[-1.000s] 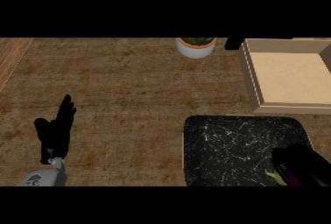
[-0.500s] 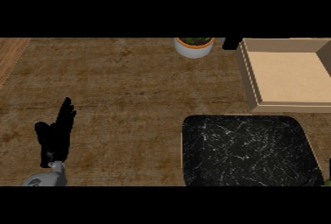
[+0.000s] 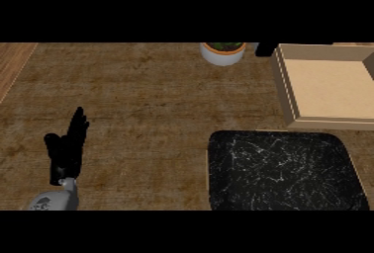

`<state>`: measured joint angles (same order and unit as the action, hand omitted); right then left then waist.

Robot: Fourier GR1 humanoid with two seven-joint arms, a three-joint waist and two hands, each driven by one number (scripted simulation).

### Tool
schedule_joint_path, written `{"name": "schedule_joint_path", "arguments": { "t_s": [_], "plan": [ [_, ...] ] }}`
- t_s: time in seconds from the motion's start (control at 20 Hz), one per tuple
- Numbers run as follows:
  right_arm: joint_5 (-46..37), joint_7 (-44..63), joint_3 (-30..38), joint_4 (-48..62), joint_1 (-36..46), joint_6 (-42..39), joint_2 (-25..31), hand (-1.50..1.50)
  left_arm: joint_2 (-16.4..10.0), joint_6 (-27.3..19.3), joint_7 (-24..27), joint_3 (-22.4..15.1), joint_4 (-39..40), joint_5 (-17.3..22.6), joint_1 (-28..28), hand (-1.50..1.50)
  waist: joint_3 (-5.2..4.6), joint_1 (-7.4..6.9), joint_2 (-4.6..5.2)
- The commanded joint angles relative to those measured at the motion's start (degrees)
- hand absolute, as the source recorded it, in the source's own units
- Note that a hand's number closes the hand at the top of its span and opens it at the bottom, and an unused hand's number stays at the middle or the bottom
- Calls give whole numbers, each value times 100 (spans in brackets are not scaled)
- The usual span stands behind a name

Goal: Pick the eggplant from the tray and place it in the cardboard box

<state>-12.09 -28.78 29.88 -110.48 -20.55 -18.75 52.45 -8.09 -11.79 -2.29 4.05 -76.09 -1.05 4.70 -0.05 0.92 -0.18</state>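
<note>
The black marbled tray [image 3: 285,170] lies at the lower right of the counter, and nothing shows on it. No eggplant is visible anywhere. The open cardboard box [image 3: 329,86] sits at the upper right, just beyond the tray, with a bare tan floor. My left hand [image 3: 67,148] rests at the lower left, fingers straight and pointing up, holding nothing. My right hand does not show in the view.
A white pot with a green plant [image 3: 223,53] stands at the back centre. A dark object [image 3: 266,49] sits beside the box's far left corner. A lighter wooden strip [image 3: 13,66] runs along the counter's left edge.
One second ago my right hand showed at the tray's lower right corner with something pale green; it then left the view. The left hand stayed still.
</note>
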Motion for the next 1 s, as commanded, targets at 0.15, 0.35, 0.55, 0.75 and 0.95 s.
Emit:
{"name": "schedule_joint_path", "arguments": {
  "t_s": [0.15, 0.35, 0.55, 0.75, 0.95],
  "plan": [
    [67, 647, -197, 1251, 1839, -50, 385, 150, 76, 146, 41, -96, 130, -6, 149, 0, 4, -249, 54],
    [-125, 107, -435, 2503, 2519, -9, 340, 150, 3, 387, 671, -25, 295, 50, -220, 0, 6, -253, 51],
    [-590, 121, -1151, 3344, 3485, 157, 124, 150, -83, 249, -26, 18, -69, 27, 46, 0, 9, -250, 42],
    [-791, -116, -1540, 4463, 4482, 36, -10, 150, 34, 184, 147, 31, 352, -32, 282, 0, 6, -229, 50],
    [-1469, -598, -1941, 5832, 5443, 547, -268, 150, 136, 185, -4, -142, 47, -73, 224, 0, 12, -335, 71]
  ]
}}
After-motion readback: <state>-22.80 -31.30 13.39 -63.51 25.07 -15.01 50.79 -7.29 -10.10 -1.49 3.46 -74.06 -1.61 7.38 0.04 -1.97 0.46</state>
